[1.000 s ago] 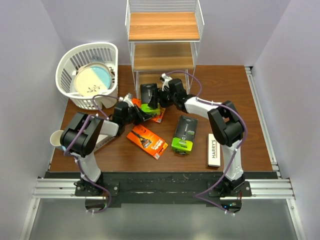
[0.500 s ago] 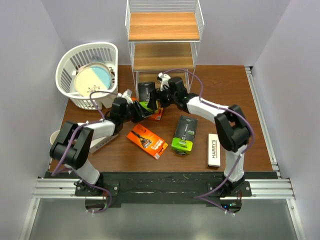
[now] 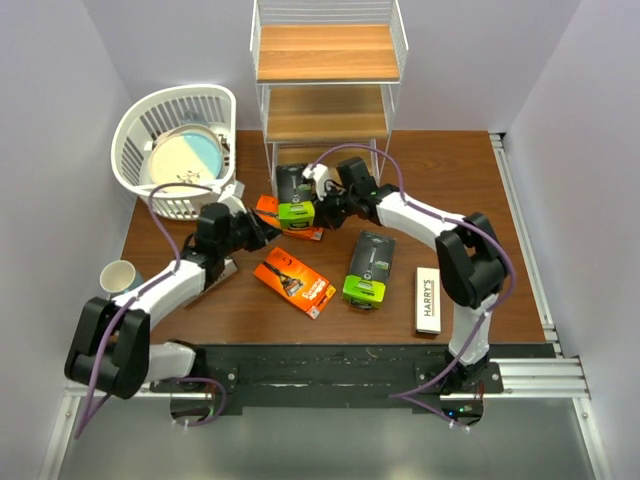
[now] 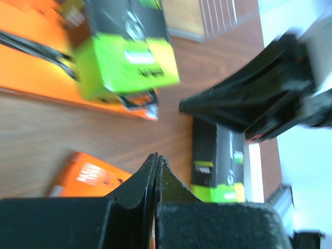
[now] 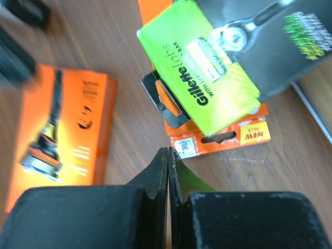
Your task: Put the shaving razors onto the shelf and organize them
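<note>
Left gripper (image 4: pixel 156 158), right gripper (image 5: pixel 168 153): both sets of jaws pressed shut, gripping nothing. They are hanging low either side of a green-and-black pack (image 3: pixel 295 197) lying across an orange box (image 3: pixel 305 233), just in front of the shelf (image 3: pixel 328 52). No packs are sitting on the boards. Risk: closed fingers shoving the stack, sliding the top pack off or jamming it against the shelf's wire legs, and the arms are crowding each other.

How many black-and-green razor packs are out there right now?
2. The far green pack lies on an orange box in front of the shelf; the near green pack lies mid-table, left of the HARRY'S box. Others could be hidden.
</note>
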### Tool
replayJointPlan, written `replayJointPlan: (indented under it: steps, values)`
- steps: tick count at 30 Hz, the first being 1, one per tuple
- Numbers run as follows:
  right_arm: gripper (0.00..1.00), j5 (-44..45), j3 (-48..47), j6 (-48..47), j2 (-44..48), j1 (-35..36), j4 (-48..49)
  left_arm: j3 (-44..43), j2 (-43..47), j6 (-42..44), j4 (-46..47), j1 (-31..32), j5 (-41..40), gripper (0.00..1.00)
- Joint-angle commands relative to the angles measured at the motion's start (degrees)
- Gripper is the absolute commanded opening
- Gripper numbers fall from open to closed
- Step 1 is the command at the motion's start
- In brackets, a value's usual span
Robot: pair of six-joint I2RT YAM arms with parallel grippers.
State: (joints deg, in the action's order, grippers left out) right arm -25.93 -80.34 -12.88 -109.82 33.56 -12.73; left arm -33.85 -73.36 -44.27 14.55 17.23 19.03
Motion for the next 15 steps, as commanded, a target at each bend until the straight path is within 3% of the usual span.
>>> replayJointPlan:
  steps: [1, 7, 15]
  values:
    - [0.00, -1.67, -9.90, -13.04, -4.95, 0.72, -9.49, 0.80, 3.39, 3.93, -2.07, -4.92, -1.80, 0.00]
    - [0.00, 0.18, -14.32, -12.87, -9.79, 1.24, -8.10, 2.73, 6.04, 2.52, 0.57, -13.35, -1.89, 0.00]
    - [0.00, 4.65, -15.11, -12.52, -11.91, 2.91, 0.33, 3.08, 6.65, 2.17, 0.57, -17.23, -1.36, 0.00]
